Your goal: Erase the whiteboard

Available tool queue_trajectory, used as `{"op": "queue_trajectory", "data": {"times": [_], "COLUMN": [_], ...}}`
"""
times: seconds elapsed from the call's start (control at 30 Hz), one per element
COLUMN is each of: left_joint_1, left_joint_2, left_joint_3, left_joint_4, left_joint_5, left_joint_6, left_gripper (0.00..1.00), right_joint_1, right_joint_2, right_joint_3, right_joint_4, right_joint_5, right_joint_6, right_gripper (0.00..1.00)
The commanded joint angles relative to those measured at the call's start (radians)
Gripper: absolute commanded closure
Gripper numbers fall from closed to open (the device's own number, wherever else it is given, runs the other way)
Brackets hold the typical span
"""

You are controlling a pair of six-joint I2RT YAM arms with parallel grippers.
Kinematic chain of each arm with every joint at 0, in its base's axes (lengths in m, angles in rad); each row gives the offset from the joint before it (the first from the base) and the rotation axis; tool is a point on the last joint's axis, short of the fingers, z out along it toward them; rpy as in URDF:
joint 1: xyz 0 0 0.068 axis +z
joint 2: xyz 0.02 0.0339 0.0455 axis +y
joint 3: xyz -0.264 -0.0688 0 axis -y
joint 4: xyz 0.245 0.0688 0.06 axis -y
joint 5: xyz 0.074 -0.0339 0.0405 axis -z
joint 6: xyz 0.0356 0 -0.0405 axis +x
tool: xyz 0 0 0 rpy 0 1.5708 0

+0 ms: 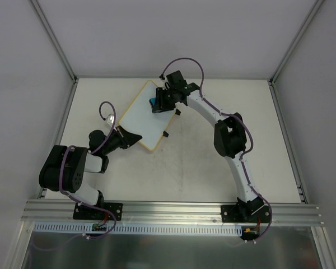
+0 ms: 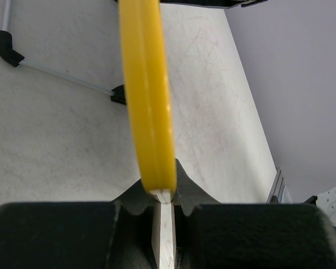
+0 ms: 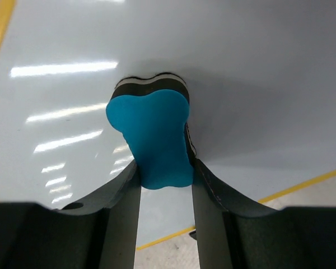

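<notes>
Robot lab cell, white panel walls (image 1: pixel 157 33), aluminium mounting rail (image 1: pixel 173 210), speckled table (image 1: pixel 201 162)

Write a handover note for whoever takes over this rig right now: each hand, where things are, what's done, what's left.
Left hand: shut on the whiteboard frame, steadying it.
Right hand: shut on the eraser, pad against the board's far end.
Done: both grasps; no marks visible on the board.
Left: finish wiping if needed, then release.
</notes>
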Motion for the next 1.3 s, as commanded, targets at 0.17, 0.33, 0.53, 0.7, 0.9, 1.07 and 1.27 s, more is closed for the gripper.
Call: {"op": "queue_trajectory", "data": {"times": [0.17,0.33,0.53,0.7,0.9,1.07,1.27], "left_joint_1": [-0.029,-0.029,-0.029,-0.029,-0.03,-0.036,-0.044], "left_joint_2": [-0.054,-0.02,0.044,0.104,0.161,0.145,0.13], "left_joint_3": [0.066,0.089,0.111,0.126,0.148,0.158,0.175], "left_joint_4": [0.131,0.143,0.191,0.247,0.298,0.292,0.243], "left_joint_5": [0.082,0.082,0.082,0.085,0.085,0.082,0.079], "left_joint_6": [0.04,0.034,0.018,-0.002,-0.028,-0.026,-0.002], "left_gripper": [1.0,1.0,1.0,1.0,1.0,1.0,1.0], "right_joint_1": [-0.064,-0.095,-0.106,-0.104,-0.06,0.0,0.057], "right_joint_2": [-0.007,-0.002,-0.039,-0.059,-0.102,-0.12,-0.126], "right_joint_3": [-0.076,-0.117,-0.176,-0.206,-0.23,-0.228,-0.225], "right_joint_4": [0.007,0.031,0.045,0.068,0.083,0.091,0.103], "right_joint_5": [0.042,0.044,0.068,0.037,0.031,0.033,0.03], "right_joint_6": [-0.012,-0.01,-0.013,-0.013,-0.024,-0.026,-0.021], "right_gripper": [1.0,1.0,1.0,1.0,1.0,1.0,1.0]}}
